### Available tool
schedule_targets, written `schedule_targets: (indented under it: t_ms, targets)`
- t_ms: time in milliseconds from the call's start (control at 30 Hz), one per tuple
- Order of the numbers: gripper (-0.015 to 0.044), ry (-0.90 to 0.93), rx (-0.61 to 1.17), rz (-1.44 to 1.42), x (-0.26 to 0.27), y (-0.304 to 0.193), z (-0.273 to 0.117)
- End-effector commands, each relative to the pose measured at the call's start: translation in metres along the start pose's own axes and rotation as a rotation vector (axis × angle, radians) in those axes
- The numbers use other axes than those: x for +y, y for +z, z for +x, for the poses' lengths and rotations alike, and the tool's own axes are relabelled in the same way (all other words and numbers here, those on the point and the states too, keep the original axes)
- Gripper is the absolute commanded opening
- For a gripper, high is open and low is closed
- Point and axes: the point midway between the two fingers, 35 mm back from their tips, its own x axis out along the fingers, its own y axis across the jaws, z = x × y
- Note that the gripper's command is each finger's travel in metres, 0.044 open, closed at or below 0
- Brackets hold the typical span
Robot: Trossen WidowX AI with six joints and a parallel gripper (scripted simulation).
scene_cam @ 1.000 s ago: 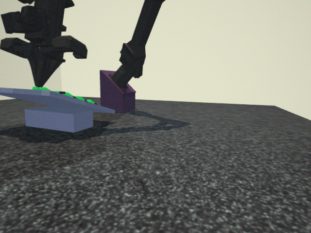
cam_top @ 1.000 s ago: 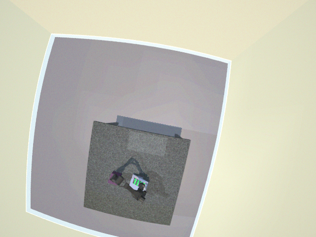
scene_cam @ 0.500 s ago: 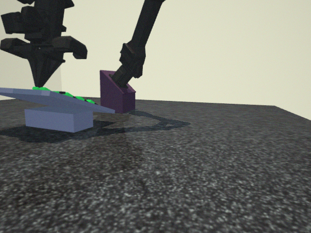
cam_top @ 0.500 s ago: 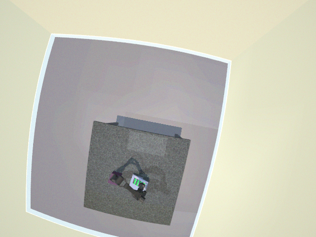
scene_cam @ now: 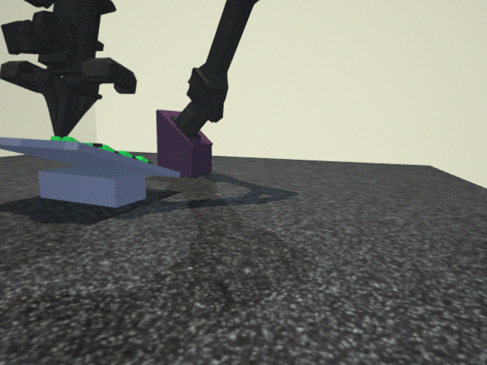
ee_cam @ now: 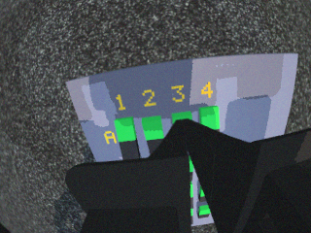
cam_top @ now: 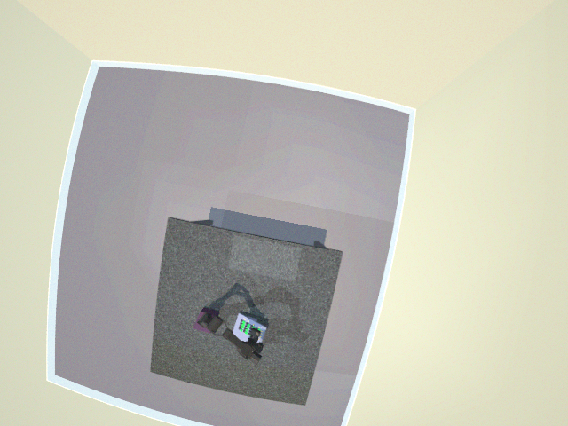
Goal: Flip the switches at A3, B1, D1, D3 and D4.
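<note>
The pale blue panel [cam_top: 238, 331] [scene_cam: 66, 146] [ee_cam: 146, 80] is tilted on a block. My gripper [scene_cam: 62, 135] [ee_cam: 182, 124] is shut and empty and points down, its tips at the panel's raised far part, touching or just above a switch. In the wrist view the tips cover most of switch A3 [ee_cam: 182, 116], with only a strip of its green far end showing. Switches A1 [ee_cam: 124, 129], A2 [ee_cam: 153, 128] and A4 [ee_cam: 210, 117] show green far ends. B1 is hidden by the fingers. Row D shows only partly between them, so D1, D3 and D4 cannot be read.
The arm's purple base block [cam_top: 198, 326] [scene_cam: 173, 153] stands beyond the panel's low edge in the exterior view. The arm arches from it over the panel. A flat shadow lies on the panel right of column 4. The speckled table [cam_top: 197, 275] [scene_cam: 314, 255] lies around them.
</note>
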Motion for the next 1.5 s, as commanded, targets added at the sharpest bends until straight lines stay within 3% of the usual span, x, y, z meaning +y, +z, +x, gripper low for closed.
schedule_targets:
  t_ms: [0,733,933,1333,1467]
  targets:
    - [0.0000,-0.001,0.000,0.004,0.000,0.000,0.001]
    - [0.0000,-0.001,0.000,0.004,0.000,0.000,0.004]
    - [0.0000,-0.003,-0.025,0.005,-0.001,-0.003,-0.061]
    - [0.0000,-0.002,-0.023,0.007,0.042,-0.042,-0.060]
    - [0.0000,0.000,0.000,0.006,0.042,-0.041,-0.028]
